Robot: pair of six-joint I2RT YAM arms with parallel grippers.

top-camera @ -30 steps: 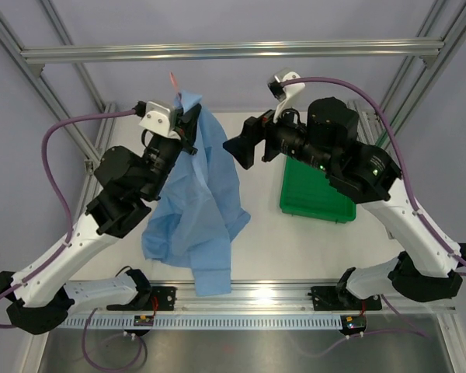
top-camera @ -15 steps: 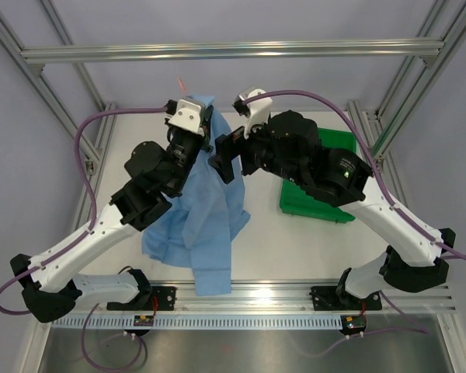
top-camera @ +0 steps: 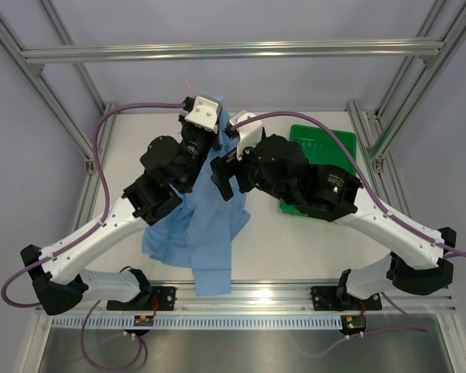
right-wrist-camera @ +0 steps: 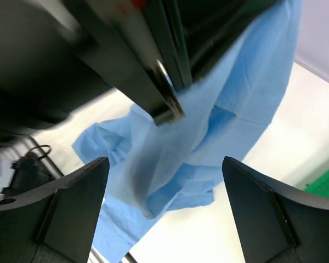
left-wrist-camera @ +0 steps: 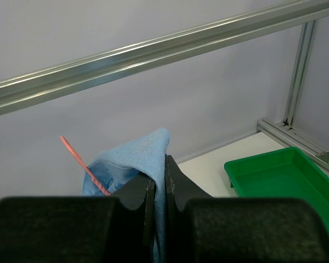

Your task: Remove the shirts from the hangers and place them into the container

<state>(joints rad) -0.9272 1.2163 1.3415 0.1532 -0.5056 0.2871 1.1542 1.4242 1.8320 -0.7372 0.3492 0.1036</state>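
The light blue shirt (top-camera: 210, 233) hangs from my left gripper (left-wrist-camera: 160, 170), which is shut on a fold of cloth near the shirt's top; its lower part lies crumpled on the table. The pink hanger (left-wrist-camera: 82, 164) pokes out of the collar, and only its thin tip (top-camera: 189, 80) shows from above. My right gripper (top-camera: 224, 177) is open right beside the hanging cloth, below the left gripper. In the right wrist view the shirt (right-wrist-camera: 236, 109) fills the space beyond the spread right gripper (right-wrist-camera: 167, 203). The green container (top-camera: 334, 151) sits at the right, partly under the right arm.
An aluminium crossbar (top-camera: 217, 51) runs across the back, and frame posts stand at both sides. The left arm's dark body (right-wrist-camera: 71, 55) looms close above my right gripper. The green tray (left-wrist-camera: 285, 181) lies on the white table by the right frame rail.
The left arm has carried the shirt's top to the right. The right arm has swung left and down, bringing its open gripper up against the hanging cloth.
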